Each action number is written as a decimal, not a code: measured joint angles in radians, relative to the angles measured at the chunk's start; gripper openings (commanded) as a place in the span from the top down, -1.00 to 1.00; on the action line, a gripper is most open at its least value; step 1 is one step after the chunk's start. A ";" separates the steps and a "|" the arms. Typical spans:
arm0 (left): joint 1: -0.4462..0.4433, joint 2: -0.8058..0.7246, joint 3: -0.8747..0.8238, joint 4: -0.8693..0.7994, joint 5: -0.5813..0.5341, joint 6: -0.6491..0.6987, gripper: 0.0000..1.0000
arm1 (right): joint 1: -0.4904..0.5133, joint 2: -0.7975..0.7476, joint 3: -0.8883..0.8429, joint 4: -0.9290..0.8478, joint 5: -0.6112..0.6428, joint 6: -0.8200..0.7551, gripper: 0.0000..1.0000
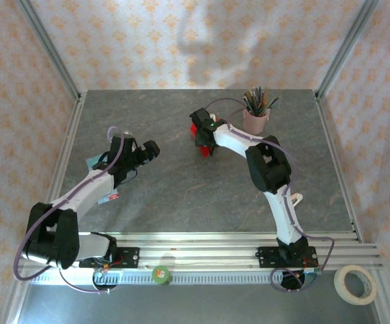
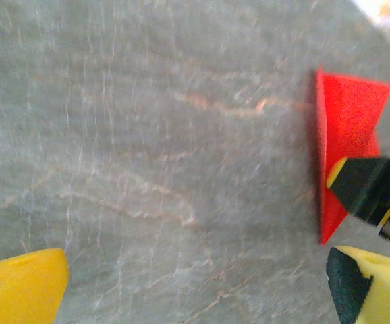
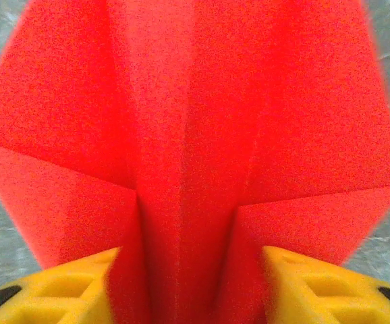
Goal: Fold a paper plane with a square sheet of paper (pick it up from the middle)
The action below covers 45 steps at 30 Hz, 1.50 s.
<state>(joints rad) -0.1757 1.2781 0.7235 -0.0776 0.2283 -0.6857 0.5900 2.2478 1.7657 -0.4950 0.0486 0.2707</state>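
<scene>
The square sheet of paper is folded into a bright red paper plane (image 1: pixel 205 150) with wings and a centre crease, lying on the grey table behind the middle. My right gripper (image 1: pixel 203 139) is directly over it. In the right wrist view the paper plane (image 3: pixel 195 121) spreads out ahead, and its raised centre fold lies between the yellow fingers of the right gripper (image 3: pixel 191 283), which stands open and apart from the fold. My left gripper (image 1: pixel 153 148) hovers to the left, wide open and holding nothing (image 2: pixel 198 283). From there the paper plane (image 2: pixel 347 128) shows at the right.
A pink pencil cup (image 1: pixel 256 120) full of pencils stands just right of the plane. A roll of tape (image 1: pixel 355 283) and a green disc (image 1: pixel 161 274) lie off the table's near edge. Small cards (image 1: pixel 99 160) lie by the left arm. Metal frame posts border the table.
</scene>
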 measured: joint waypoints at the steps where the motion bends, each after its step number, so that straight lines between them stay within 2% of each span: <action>1: 0.002 -0.012 0.006 0.004 -0.016 -0.003 -0.99 | 0.000 -0.020 -0.004 0.002 -0.003 0.000 -0.11; 7: 0.010 -0.063 0.035 0.040 -0.124 -0.004 -0.99 | -0.001 -0.290 -0.118 0.072 0.001 0.001 -0.27; 10: 0.013 -0.087 0.035 0.051 -0.181 0.007 -0.99 | -0.001 -0.472 -0.261 0.167 0.053 0.000 -0.41; 15: 0.015 -0.178 -0.015 0.137 -0.332 0.050 -0.99 | -0.005 -0.803 -0.638 0.407 0.232 -0.026 -0.94; 16: 0.015 -0.205 -0.042 0.163 -0.372 0.066 -0.99 | -0.010 -0.867 -0.722 0.463 0.274 -0.036 -0.99; 19: 0.015 -0.277 -0.143 0.254 -0.488 0.127 -0.99 | -0.053 -1.015 -0.929 0.599 0.375 -0.055 -0.99; 22: 0.015 -0.317 -0.253 0.356 -0.583 0.199 -0.99 | -0.138 -1.097 -1.080 0.722 0.457 -0.075 -0.99; 27: 0.015 -0.308 -0.397 0.518 -0.682 0.323 -0.99 | -0.264 -1.122 -1.271 0.917 0.519 -0.120 -0.99; 33: 0.024 -0.212 -0.480 0.735 -0.678 0.474 -0.99 | -0.436 -1.071 -1.421 1.106 0.470 -0.134 -0.99; 38: 0.081 -0.094 -0.491 0.891 -0.595 0.536 -0.99 | -0.522 -0.983 -1.476 1.272 0.353 -0.155 -0.99; 45: 0.129 0.059 -0.490 1.028 -0.464 0.586 -0.99 | -0.537 -0.885 -1.487 1.465 0.203 -0.214 -0.99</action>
<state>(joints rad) -0.0463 1.3369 0.2337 0.9504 -0.2359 -0.1001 0.0532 1.3632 0.2787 0.9699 0.2516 0.0563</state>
